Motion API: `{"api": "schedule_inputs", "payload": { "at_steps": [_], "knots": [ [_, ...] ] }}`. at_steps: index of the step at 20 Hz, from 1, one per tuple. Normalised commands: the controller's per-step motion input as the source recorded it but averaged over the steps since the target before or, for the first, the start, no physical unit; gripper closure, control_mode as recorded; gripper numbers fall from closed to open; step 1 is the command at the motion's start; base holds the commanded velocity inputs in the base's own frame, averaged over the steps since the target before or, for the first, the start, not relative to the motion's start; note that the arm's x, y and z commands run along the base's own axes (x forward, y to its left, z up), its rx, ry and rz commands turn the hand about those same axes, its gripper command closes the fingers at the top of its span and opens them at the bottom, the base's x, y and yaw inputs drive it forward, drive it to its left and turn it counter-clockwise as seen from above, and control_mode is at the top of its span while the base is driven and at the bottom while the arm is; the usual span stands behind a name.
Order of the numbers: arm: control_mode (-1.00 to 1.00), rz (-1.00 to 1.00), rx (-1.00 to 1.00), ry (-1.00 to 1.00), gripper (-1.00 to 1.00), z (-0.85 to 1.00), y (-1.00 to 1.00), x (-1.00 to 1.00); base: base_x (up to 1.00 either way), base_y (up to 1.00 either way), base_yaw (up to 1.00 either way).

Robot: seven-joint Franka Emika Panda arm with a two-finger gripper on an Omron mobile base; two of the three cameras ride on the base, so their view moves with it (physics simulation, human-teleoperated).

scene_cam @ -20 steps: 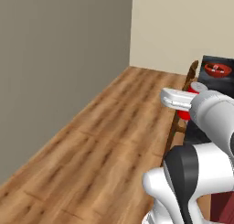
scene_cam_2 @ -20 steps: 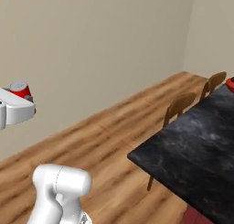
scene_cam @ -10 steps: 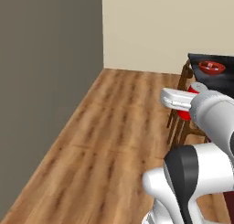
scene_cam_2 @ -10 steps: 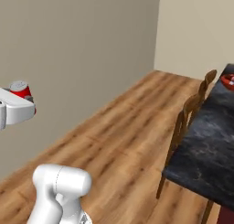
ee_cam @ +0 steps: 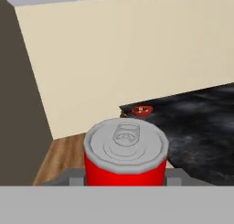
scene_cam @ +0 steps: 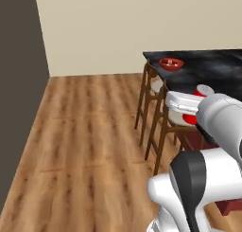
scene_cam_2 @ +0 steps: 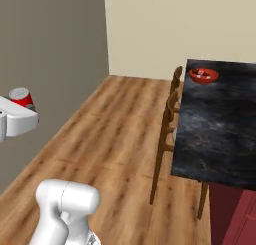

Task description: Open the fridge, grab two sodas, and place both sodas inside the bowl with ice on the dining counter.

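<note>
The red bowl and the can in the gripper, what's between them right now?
Bare black counter and open air, nothing standing there. In the hand view the bowl sits far off on the counter's corner beyond the can; in the left base view wooden stools stand alongside.

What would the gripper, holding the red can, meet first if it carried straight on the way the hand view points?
Judging from the hand view, the gripper holding the red can points over open floor toward the dining counter, roughly at the bowl with ice. Nothing stands between; the counter's edge would likely come first, though depth is unclear.

Red can [scene_cam_2: 21, 96] (upright) in pincer [scene_cam_2: 20, 120]
</note>
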Motion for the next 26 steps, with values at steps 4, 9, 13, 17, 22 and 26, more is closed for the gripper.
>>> {"api": "schedule_inputs", "payload": {
  "at_steps": [4,9,13,17,22,26],
  "knots": [
    [1.00,0.00,0.00,0.00,1.00,0.00,0.00,0.00,0.50,0.50,-0.54],
    [1.00,0.00,0.00,0.00,1.00,0.00,0.00,0.00,0.73,0.62,-0.47],
    [1.00,0.00,0.00,0.00,1.00,0.00,0.00,0.00,0.79,0.64,-0.46],
    [1.00,0.00,0.00,0.00,1.00,0.00,0.00,0.00,0.78,0.67,-0.46],
    [1.00,0.00,0.00,0.00,1.00,0.00,0.00,0.00,0.76,0.69,-0.45],
    [1.00,0.00,0.00,0.00,1.00,0.00,0.00,0.00,0.63,0.67,-0.47]
  ]
}}
